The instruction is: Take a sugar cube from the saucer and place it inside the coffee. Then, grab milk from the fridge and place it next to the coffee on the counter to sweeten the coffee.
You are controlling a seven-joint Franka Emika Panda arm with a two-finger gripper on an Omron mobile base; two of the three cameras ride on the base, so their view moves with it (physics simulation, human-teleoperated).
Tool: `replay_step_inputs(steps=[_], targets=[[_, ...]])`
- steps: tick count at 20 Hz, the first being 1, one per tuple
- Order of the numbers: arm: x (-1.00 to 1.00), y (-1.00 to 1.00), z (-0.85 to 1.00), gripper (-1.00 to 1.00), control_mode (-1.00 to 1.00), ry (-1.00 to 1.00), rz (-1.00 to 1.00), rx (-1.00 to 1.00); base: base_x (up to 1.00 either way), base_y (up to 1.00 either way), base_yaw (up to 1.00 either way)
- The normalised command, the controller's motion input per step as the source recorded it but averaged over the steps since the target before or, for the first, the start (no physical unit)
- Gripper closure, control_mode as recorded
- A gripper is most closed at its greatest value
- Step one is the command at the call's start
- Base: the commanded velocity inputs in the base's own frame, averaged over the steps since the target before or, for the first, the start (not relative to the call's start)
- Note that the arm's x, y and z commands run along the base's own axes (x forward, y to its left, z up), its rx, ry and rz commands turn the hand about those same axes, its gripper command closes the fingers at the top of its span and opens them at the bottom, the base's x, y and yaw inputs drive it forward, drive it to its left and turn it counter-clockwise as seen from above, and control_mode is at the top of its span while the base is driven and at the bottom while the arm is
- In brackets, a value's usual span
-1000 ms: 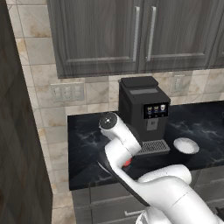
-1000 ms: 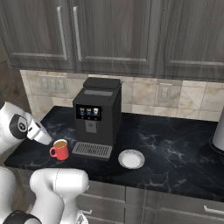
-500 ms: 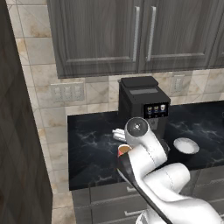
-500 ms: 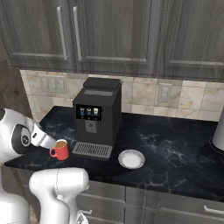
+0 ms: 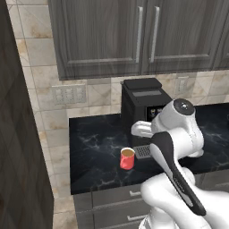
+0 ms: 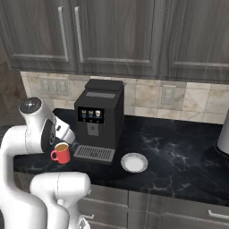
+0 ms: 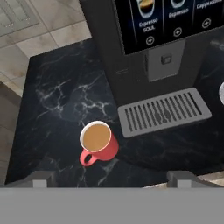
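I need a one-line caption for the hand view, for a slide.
Looking down past the open gripper at the red coffee mug on the black counter, beside the coffee machine's drip tray.

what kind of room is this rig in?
A simulated home kitchen, most likely. A black marbled counter runs under dark grey wall cabinets, with a black coffee machine against the tiled backsplash and a red mug of coffee across the drip tray from a white saucer.
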Motion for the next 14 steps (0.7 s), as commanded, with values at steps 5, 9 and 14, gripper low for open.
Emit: replay_step_inputs(steps=[5, 9, 14], targets=[[-0.07, 0.00, -0.05, -1.00, -1.00, 0.00, 0.14, 0.00, 0.00, 0.00, 0.00], [-0.22, -0.01, -0.10, -1.00, -1.00, -0.03, 0.01, -0.02, 0.00, 0.00, 0.00], [-0.17, -0.18, 0.00, -1.00, -1.00, -0.08, 0.00, 0.00, 0.00, 0.00, 0.00]])
